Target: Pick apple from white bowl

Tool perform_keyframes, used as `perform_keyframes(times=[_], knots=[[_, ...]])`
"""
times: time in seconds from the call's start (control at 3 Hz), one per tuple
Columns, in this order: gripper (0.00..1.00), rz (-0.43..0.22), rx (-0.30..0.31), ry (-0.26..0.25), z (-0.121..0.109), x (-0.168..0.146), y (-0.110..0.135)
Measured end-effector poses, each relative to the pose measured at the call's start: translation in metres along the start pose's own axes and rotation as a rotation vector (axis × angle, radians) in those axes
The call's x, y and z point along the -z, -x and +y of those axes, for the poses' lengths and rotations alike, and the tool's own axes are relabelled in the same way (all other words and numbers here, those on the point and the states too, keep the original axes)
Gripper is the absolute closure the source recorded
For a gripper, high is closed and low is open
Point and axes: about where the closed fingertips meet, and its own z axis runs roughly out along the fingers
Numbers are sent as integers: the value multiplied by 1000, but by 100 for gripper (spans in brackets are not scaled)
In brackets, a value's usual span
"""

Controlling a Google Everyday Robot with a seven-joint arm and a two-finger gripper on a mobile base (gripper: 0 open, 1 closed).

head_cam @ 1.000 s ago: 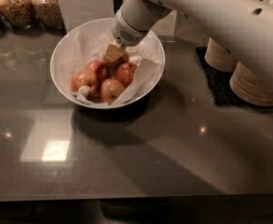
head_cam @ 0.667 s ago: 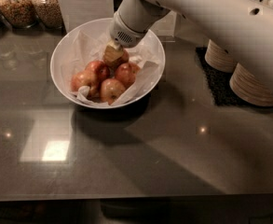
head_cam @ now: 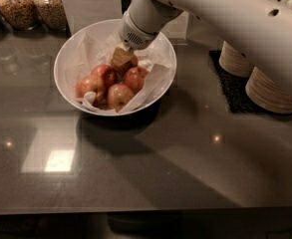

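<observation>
The white bowl (head_cam: 68, 54), lined with crinkled white paper, stands on the dark counter at the upper left. Several small apples lie in it. A paler yellow-red apple (head_cam: 119, 96) is at the front, and redder ones lie at the left (head_cam: 89, 85), middle (head_cam: 106, 74) and right (head_cam: 135, 78). My gripper (head_cam: 122, 59) reaches down into the back of the bowl from the white arm at the upper right. A tan block at its tip rests against the top of the apple pile. A bit of another apple (head_cam: 133, 61) shows right beside it.
Three glass jars of grain (head_cam: 17, 6) stand at the back left. Stacks of beige disposable bowls (head_cam: 270, 91) sit on a dark mat at the right. A white box (head_cam: 88, 1) stands behind the bowl. The counter's front edge runs along the bottom.
</observation>
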Motion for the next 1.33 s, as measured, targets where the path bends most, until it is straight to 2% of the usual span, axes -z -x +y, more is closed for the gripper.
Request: perform_keyframes(times=[0.33,0.67,1.0,1.33], knots=[[17,0,0,0,0,0,0],[0,13,-43,4,-10,-12,-13],[0,13,-43,4,-10,-12,-13],[19,13,-43,4,-10,-12,-13]])
